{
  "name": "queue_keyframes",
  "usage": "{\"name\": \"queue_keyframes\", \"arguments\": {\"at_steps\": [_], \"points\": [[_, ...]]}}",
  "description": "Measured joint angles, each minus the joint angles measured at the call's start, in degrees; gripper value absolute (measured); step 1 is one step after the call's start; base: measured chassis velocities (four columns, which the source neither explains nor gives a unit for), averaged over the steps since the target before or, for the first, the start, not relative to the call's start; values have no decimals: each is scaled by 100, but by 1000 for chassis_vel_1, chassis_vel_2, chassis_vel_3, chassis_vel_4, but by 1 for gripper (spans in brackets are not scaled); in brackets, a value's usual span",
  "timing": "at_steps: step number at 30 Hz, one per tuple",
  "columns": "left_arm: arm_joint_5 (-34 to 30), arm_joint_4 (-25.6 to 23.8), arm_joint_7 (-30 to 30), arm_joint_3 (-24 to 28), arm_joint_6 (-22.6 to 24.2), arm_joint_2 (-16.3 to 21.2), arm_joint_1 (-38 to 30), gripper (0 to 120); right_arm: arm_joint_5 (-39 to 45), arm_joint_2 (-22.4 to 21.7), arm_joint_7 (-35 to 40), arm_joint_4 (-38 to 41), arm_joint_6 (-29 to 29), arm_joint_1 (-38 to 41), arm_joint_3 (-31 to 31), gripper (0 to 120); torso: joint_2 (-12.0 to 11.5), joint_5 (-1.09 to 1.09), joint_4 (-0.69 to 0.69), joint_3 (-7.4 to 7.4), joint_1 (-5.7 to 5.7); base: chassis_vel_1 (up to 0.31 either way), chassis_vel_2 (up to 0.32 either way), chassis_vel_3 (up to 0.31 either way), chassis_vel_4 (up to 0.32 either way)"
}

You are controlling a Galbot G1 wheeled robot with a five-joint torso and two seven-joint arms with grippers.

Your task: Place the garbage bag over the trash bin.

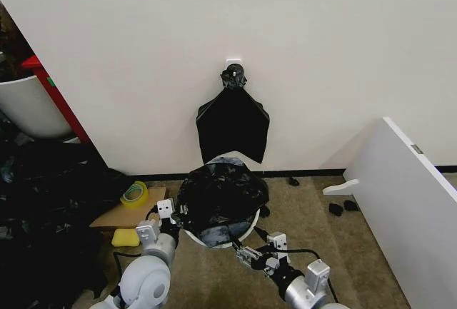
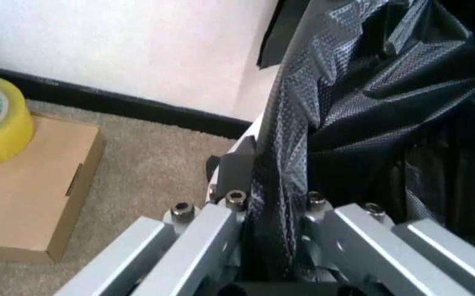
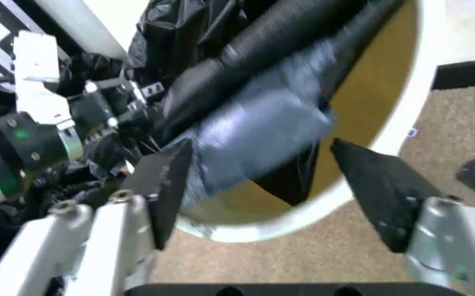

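Draping loosely over the bin (image 1: 218, 237), the bag (image 1: 223, 191) sits bunched on top of the opening, with part of the white rim still bare on the near side. The left gripper (image 2: 272, 203) is clamped on a fold of bag: black film runs straight down between its fingers (image 2: 220, 237), and the bin's rim lies just beyond their tips. The right gripper (image 3: 262, 185) hangs with its fingers (image 3: 165, 185) spread apart, holding nothing; a loose flap of bag lies between them and the rim curves just under the tips.

The step in hand looks like stretching the bag's mouth around the rim. To do it well, the left grip should probably keep its fold taut and draw it outward and down past the rim's outer lip, not just inward. The right fingers would need to close on a single layer of the flap, clear of the rim itself, since thin film can slip or tear if pinched against hard plastic.
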Motion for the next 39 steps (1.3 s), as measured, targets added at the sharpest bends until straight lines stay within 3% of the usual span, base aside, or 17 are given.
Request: {"name": "queue_keyframes", "arguments": {"at_steps": [5,9,11,13,18,28,32,39], "points": [[163,21,48,16,-49,-5,30,1,62,27,-12,0,-20,21,-28,49,0,0,0,0,0,0,0,0,0],[251,35,84,15,-88,-12,29,1,34,88,-41,-10,-26,5,-25,30,0,1,0,0,0,0,0,0,0],[256,36,84,15,-90,-18,27,1,30,90,-45,-10,-27,2,-22,29,0,0,0,0,0,0,0,0,0],[273,36,85,16,-96,-53,20,1,29,90,-48,0,-35,-24,-21,16,0,0,0,0,0,0,0,0,0],[290,36,84,5,-111,-99,20,1,12,91,-50,40,-34,-100,-22,0,0,1,0,0,0,0,0,0,0],[398,51,54,0,-194,-259,31,1,-67,40,-36,152,-5,-378,34,0,0,1,1,0,0,0,0,0,0],[401,49,51,-10,-260,-265,29,1,-417,-26,69,256,-268,-704,79,0,0,0,-1,-1,0,0,0,0,0],[327,-83,31,-31,-278,-240,78,1,-614,101,415,-224,-501,-562,34,0,0,1,-1,0,0,0,0,0,0]]}}
